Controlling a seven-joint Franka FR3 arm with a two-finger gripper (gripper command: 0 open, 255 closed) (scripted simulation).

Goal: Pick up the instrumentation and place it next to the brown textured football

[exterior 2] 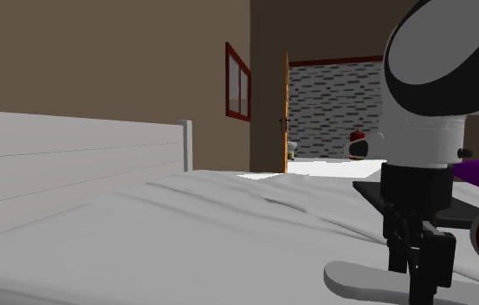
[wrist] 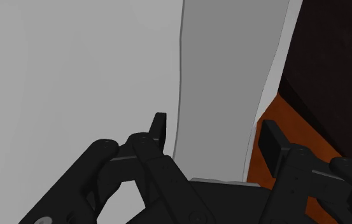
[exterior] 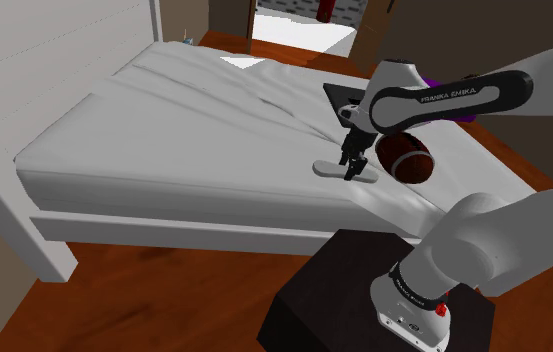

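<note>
Straddling grey instrument [exterior: 326, 167], end effector [exterior: 355, 172] hides its middle.

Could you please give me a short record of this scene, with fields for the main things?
surface: bed, white sheet
target: instrument, flat, grey, lying on the bed near its edge
goal: football, dark brown, on the bed close to the instrument
tool: gripper, open, low over the instrument
hold: no grasp shown
</note>
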